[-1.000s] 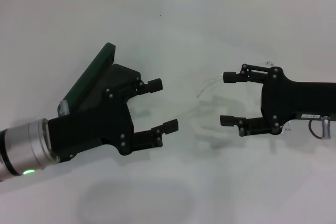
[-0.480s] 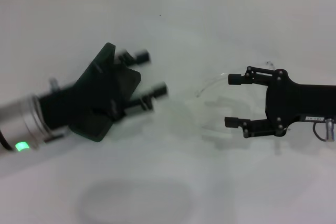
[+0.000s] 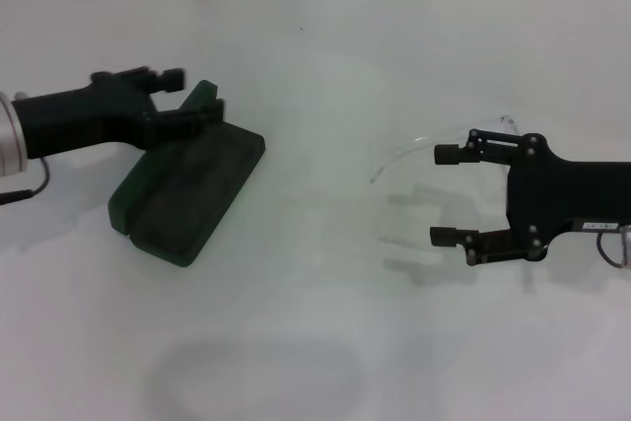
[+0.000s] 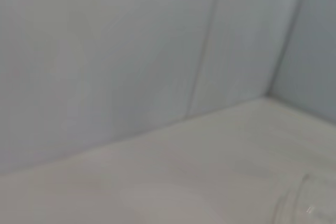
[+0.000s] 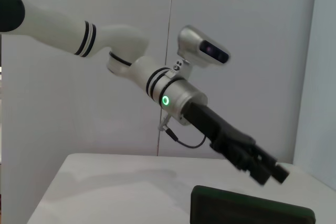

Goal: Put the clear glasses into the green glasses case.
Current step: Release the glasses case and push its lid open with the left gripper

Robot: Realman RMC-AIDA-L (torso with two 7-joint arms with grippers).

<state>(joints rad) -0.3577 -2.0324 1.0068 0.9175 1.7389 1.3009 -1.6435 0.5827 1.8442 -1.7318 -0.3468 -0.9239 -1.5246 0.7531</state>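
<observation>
Nearest the robot on the smooth white table (image 3: pixel 296 342), the right end effector (image 3: pixel 446 195) reaches in from the right side, a matte black linkage body with two slim fingers spread wide apart, holding nothing. Between and just beyond those fingers lie the clear glasses (image 3: pixel 404 160), fully transparent plastic that shows only as thin curved outlines and faint glints against the white; one bowed edge arcs up past the upper fingertip, and their long axis seems to run roughly toward the far wall, though the outline is too faint to be sure. Well apart on the left rests the green glasses case (image 3: pixel 187 194), a dark green flat hard shell with rounded corners, its long axis running diagonally from near-left to far-right. At its far end the left end effector (image 3: pixel 187 101) comes in from the left edge, its black fingers spread wide over the case's far corner; whether they touch it cannot be told.
</observation>
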